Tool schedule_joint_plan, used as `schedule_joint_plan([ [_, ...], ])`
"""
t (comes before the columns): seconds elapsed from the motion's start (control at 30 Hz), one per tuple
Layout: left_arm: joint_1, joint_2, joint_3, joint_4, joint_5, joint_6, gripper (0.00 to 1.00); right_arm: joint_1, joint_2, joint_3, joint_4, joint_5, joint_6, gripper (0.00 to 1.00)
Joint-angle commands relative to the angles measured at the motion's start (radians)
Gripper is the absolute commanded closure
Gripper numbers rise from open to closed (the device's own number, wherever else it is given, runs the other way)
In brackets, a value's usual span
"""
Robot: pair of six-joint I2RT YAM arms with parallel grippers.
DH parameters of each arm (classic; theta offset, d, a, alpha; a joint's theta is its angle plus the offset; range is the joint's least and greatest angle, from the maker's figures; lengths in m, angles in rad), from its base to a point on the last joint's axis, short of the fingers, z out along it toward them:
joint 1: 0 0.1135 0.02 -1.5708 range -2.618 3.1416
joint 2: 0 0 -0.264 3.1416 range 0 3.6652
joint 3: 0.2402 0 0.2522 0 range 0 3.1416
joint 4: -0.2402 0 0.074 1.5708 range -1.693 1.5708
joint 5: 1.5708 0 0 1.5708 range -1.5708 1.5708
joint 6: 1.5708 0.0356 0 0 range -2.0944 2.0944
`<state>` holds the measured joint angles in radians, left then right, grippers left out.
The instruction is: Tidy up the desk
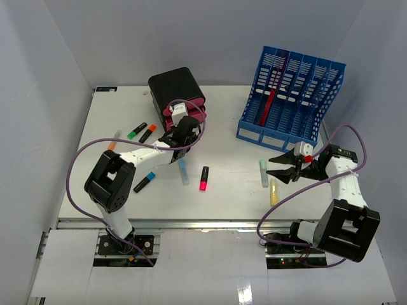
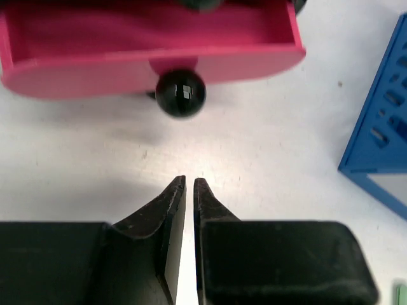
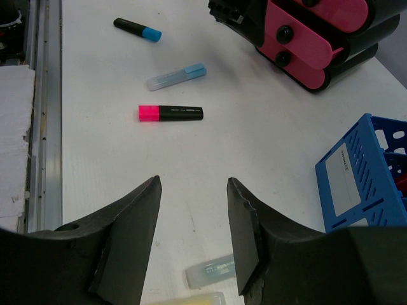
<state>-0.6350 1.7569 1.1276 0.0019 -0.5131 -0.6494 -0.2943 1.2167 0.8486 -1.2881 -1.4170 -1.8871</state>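
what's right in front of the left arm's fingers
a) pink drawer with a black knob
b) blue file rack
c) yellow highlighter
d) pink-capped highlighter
a: in the left wrist view the shut, empty left fingers point at the black knob of the pink drawer; the blue rack is off to one side.

Overhead view bright and even, light diffuse from above; we see the white desk close to washed out, only faint soft shadows beside the left arm; small glare streak on the white panel at the bottom edge. Left wrist view soft; black knob and pink drawer front blurred, blue rack at the right edge blurred too; dim shadow under the drawer; jaws of the left gripper dark, little detail. Right wrist view sharper; we read the pink highlighter crisply; jaws of the right gripper near-black, edges slightly soft.
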Motion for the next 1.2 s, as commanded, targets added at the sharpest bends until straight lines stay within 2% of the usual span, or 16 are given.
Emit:
schedule_joint_plan([
  [0.0, -0.025, -0.082, -0.055, -0.011, 0.008, -0.043, 0.78, -0.003, -0.013, 0.036, -0.022, -0.03, 0.003, 0.47],
  [0.13, -0.025, -0.082, -0.06, -0.01, -0.004, -0.045, 0.76, -0.005, -0.011, 0.035, -0.022, -0.03, 0.005, 0.47],
  [0.23, -0.025, -0.088, -0.047, -0.012, -0.011, -0.041, 0.57, -0.006, -0.009, 0.035, -0.022, -0.03, 0.005, 0.47],
  [0.27, -0.025, -0.091, -0.045, -0.011, -0.016, -0.03, 0.46, -0.006, -0.008, 0.035, -0.023, -0.031, 0.005, 0.47],
  [0.33, -0.025, -0.082, -0.026, -0.011, -0.039, -0.012, 0.35, -0.005, -0.008, 0.035, -0.023, -0.031, 0.005, 0.47],
  [0.4, -0.021, -0.058, 0.004, -0.015, -0.057, 0.009, 0.31, -0.005, -0.008, 0.035, -0.022, -0.031, 0.005, 0.47],
  [0.6, 0.0, 0.022, 0.103, -0.05, -0.076, 0.031, 0.29, -0.006, -0.008, 0.034, -0.022, -0.031, 0.005, 0.47],
  [0.83, 0.023, 0.101, 0.216, -0.14, -0.096, 0.028, 0.33, -0.008, -0.009, 0.037, -0.022, -0.03, 0.006, 0.47],
  [1.17, 0.041, 0.147, 0.272, -0.169, -0.102, 0.022, 0.4, -0.01, -0.009, 0.037, -0.022, -0.033, 0.01, 0.47],
])
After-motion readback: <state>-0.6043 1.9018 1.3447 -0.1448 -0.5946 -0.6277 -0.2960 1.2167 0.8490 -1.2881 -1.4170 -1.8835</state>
